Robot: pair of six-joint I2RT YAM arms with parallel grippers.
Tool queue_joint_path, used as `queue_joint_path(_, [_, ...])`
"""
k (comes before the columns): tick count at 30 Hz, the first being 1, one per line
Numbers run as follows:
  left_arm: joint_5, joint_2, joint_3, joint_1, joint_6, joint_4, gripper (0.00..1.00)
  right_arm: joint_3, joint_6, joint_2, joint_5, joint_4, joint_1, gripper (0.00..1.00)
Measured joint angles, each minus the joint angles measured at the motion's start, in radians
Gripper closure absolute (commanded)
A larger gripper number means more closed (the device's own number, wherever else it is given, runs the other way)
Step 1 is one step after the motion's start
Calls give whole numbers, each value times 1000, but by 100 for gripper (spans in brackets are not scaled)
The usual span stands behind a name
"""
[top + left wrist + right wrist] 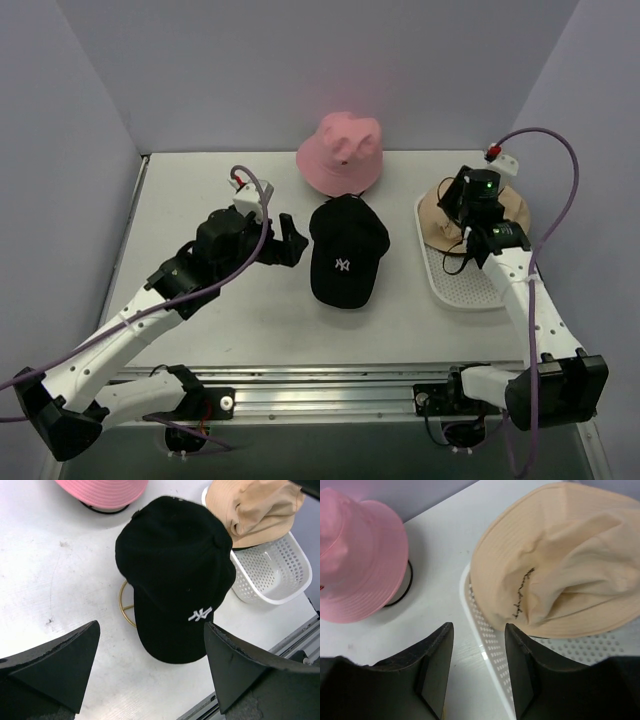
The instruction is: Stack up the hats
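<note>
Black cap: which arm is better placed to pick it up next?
Left. The left gripper, open, faces the black cap from close by. The right gripper is by the tan hat on the tray, farther away.

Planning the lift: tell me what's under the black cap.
A gold wire loop shows at the edge of the black cap; the rest of it is covered by the cap.

the black cap (346, 252) sits on a gold wire stand, white logo up, brim pointing away from the pink hat (340, 152). the pink hat sits upright just behind it. the tan hat (560, 555) lies crumpled to its right.
</note>
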Motion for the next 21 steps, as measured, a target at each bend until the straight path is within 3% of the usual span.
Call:
queue_joint_path(4, [-26, -112, -175, -34, -23, 101, 6, 33, -12, 11, 7, -35, -105, 55])
queue_joint_path(10, [-51, -129, -412, -109, -15, 254, 6, 33, -4, 73, 7, -63, -279, 51])
queue_joint_path(13, [-87, -131, -492, -111, 8, 272, 6, 36, 8, 117, 8, -60, -295, 50])
queue_joint_path(21, [-150, -204, -529, -126, 37, 353, 6, 120, 23, 278, 2, -46, -294, 48])
